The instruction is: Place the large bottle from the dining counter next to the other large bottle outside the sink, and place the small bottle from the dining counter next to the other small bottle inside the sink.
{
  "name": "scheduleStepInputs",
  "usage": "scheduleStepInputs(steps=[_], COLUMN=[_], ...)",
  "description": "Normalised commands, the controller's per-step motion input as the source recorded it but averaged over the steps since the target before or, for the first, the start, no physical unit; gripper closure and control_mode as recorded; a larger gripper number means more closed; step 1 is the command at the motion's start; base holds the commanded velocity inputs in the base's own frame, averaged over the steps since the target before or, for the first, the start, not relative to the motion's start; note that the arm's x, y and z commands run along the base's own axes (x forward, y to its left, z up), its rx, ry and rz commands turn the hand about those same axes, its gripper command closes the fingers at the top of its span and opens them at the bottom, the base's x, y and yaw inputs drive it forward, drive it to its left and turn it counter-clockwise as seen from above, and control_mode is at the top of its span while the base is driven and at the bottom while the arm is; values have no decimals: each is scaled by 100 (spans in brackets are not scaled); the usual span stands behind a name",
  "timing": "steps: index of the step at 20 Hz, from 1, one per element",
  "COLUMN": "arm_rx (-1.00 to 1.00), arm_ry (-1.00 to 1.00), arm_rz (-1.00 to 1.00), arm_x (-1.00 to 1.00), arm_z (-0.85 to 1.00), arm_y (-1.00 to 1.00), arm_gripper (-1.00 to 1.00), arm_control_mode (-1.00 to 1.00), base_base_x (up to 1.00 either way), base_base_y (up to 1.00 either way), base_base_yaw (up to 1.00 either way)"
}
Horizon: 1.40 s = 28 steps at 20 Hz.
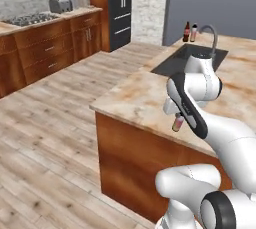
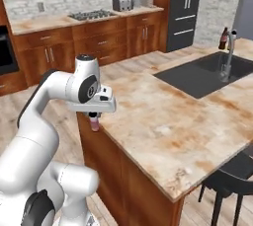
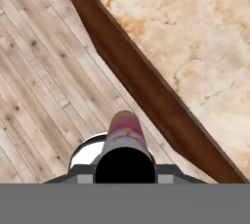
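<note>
Small bottle (image 1: pixel 177 122), pale pink with a dark cap, hangs clamped between the closed fingers of the gripper (image 1: pixel 176 118), just off the near corner of the dining counter (image 1: pixel 145 93) and over the wooden floor (image 1: pixel 45 138). The hand view looks straight down its dark cap (image 3: pixel 124 165), with the counter's reddish-brown edge running diagonally beside it.

By my reading the task is well along. At the far corner of the counter, beyond the sink (image 1: pixel 189 59), the large bottle (image 1: pixel 186 32) stands just beside the other large bottle (image 1: pixel 193 33), so that half looks done. What remains is to carry the small bottle across the counter to the sink and set it down inside.

The basin looks dark and bare where it can be seen; the other small bottle cannot be made out in it, possibly hidden by the near wall or the faucet (image 1: pixel 212 38).
</note>
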Motion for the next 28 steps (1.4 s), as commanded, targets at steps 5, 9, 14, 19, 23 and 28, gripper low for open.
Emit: scheduleStepInputs(steps=[5, 9, 14, 19, 23, 28], arm_rx=[0, 0, 0, 0, 0, 0], arm_ry=[0, 0, 0, 0, 0, 0], arm_rz=[0, 0, 0, 0, 0, 0], arm_x=[0, 0, 0, 0, 0, 0], arm_z=[0, 0, 0, 0, 0, 0], arm_y=[0, 0, 0, 0, 0, 0], arm_gripper=[100, 100, 100, 100, 100, 100], arm_control_mode=[100, 100, 100, 100, 100, 100], base_base_x=[100, 100, 100, 100, 100, 100], base_base_y=[100, 100, 100, 100, 100, 100], base_base_yaw=[-44, -46, -51, -47, -43, -44])
